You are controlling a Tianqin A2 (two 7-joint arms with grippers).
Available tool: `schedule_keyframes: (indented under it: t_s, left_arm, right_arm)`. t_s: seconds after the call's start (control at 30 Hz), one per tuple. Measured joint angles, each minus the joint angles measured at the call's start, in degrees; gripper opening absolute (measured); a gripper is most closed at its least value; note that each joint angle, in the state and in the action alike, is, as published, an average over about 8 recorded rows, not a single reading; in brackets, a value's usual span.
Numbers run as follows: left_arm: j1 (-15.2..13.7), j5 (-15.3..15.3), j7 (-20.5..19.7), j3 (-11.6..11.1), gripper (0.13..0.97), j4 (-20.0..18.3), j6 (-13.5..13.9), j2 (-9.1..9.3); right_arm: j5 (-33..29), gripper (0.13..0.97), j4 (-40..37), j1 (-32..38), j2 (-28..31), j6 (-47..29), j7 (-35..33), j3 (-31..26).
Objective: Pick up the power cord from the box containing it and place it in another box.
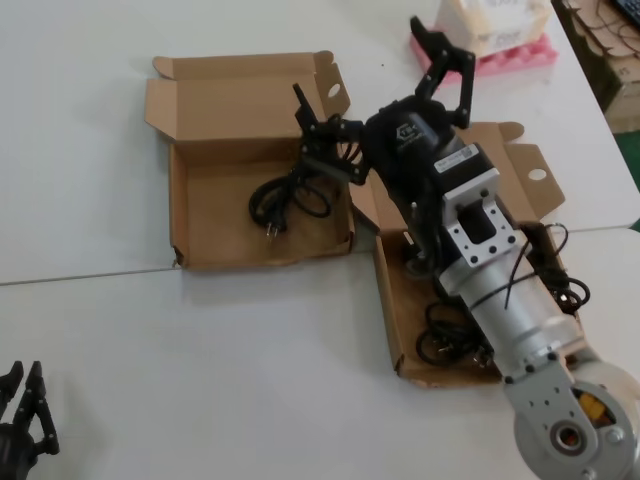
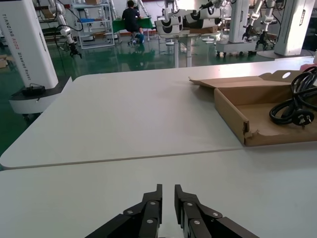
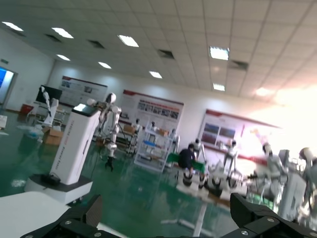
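Note:
The power cord [image 1: 283, 205] [image 2: 294, 106] lies loosely looped in the wide left box [image 1: 215, 240] [image 2: 230, 111], plug toward its front wall. That box's lid is folded back and one front corner is torn. My right gripper [image 1: 362, 72] [image 3: 168, 213] hangs open over the box's far right corner, above the cord, fingers spread wide with nothing between them. The right arm covers most of the squarish right box [image 1: 390, 300], where dark cable loops [image 1: 445, 345] show beneath it. My left gripper [image 1: 20, 400] [image 2: 167, 193] rests at the table's near left, slightly open and holding nothing.
A pink tray with a white container [image 1: 500, 40] stands at the far right. A seam [image 1: 90, 272] joins the two white tabletops in front of the left box. The table edge runs along the right side [image 1: 615, 150].

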Motion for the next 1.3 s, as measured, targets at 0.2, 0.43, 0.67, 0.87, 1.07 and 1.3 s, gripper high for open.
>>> schedule_keyframes:
  t_s: [0.2, 0.43, 0.67, 0.87, 1.07, 1.3]
  left_arm:
    - [0.0, 0.0, 0.0, 0.0, 0.22, 0.0, 0.0, 0.0]
    - [0.0, 0.0, 0.0, 0.0, 0.315, 0.0, 0.0, 0.0]
    - [0.0, -0.01, 0.0, 0.0, 0.446, 0.0, 0.0, 0.0]
    - [0.0, -0.01, 0.0, 0.0, 0.569, 0.0, 0.0, 0.0]
    - [0.0, -0.01, 0.0, 0.0, 0.701, 0.0, 0.0, 0.0]
    - [0.0, -0.01, 0.0, 0.0, 0.778, 0.0, 0.0, 0.0]
  right_arm:
    - [2.23, 0.903, 0.51, -3.95, -1.14, -2.59, 0.0, 4.26]
    - [4.86, 0.951, 1.12, -8.57, -2.46, -5.63, 0.0, 9.28]
    - [7.45, 0.966, 1.72, -13.19, -3.79, -8.65, 0.0, 14.28]
    - [9.7, 0.966, 2.23, -17.12, -4.92, -11.27, 0.0, 18.53]
    - [11.97, 0.966, 2.76, -21.13, -6.07, -13.9, 0.0, 22.87]
    - [14.59, 0.966, 3.36, -25.77, -7.39, -16.93, 0.0, 27.88]
